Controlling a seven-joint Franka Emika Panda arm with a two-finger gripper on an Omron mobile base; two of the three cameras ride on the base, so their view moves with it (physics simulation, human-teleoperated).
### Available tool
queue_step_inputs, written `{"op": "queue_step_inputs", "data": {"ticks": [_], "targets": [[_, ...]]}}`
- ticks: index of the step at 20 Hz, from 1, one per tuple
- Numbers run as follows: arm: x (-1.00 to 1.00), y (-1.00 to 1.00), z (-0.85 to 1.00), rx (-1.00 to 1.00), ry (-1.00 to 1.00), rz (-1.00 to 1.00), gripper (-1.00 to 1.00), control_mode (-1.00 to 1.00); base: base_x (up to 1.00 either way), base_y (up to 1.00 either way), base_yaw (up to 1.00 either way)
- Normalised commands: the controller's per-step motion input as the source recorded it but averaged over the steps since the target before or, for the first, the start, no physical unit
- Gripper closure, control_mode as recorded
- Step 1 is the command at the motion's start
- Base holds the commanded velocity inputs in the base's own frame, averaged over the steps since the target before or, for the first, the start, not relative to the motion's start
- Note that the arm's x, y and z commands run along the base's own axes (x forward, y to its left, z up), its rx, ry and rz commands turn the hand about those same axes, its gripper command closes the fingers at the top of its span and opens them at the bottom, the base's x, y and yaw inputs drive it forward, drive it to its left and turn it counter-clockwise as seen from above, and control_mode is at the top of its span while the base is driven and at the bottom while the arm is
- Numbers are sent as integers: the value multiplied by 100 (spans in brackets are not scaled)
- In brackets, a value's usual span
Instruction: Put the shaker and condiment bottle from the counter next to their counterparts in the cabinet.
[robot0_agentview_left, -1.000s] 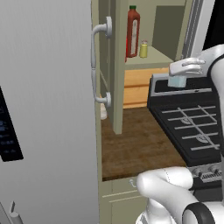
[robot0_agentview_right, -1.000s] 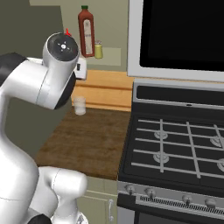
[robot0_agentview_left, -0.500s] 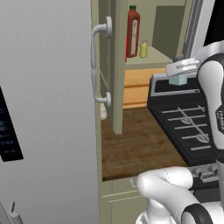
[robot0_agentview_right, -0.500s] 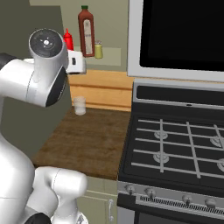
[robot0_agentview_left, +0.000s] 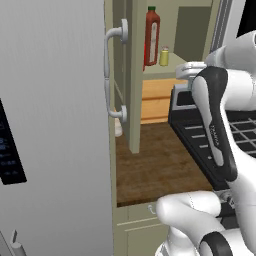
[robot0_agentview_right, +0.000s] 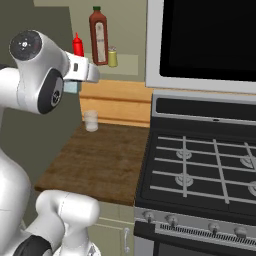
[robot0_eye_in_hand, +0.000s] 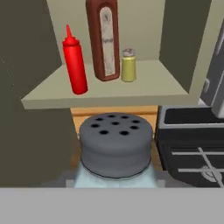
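Gripper (robot0_agentview_right: 75, 86) pinching the shaker (robot0_eye_in_hand: 115, 148) just below the cabinet shelf's (robot0_eye_in_hand: 52, 98) front edge; red bottle (robot0_eye_in_hand: 75, 65) stands on the shelf, open room beside it.

The cabinet (robot0_eye_in_hand: 109, 98) shelf bears the condiment bottle (robot0_eye_in_hand: 74, 63), tall dark red bottle (robot0_eye_in_hand: 103, 39), yellow shaker (robot0_eye_in_hand: 128, 65).

Condiment bottle (robot0_eye_in_hand: 75, 64) left of counterparts (robot0_eye_in_hand: 103, 41)

Base views flank the arm, sharing the cabinet (robot0_agentview_left: 150, 70); hand view seemingly close.
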Motion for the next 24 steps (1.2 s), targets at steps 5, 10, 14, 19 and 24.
{"op": "queue_step_inputs", "data": {"ticks": [5,10,14,19,24], "targets": [[24,-10,-18,-4,-8,-15,100,-100,0,0,0],[11,-18,0,-8,-13,-8,100,-100,0,0,0],[10,-10,0,-9,-17,-7,100,-100,0,0,0],[18,0,-1,-8,-14,-7,100,-100,0,0,0],[21,0,-3,-3,-8,-8,100,-100,0,0,0]]}}
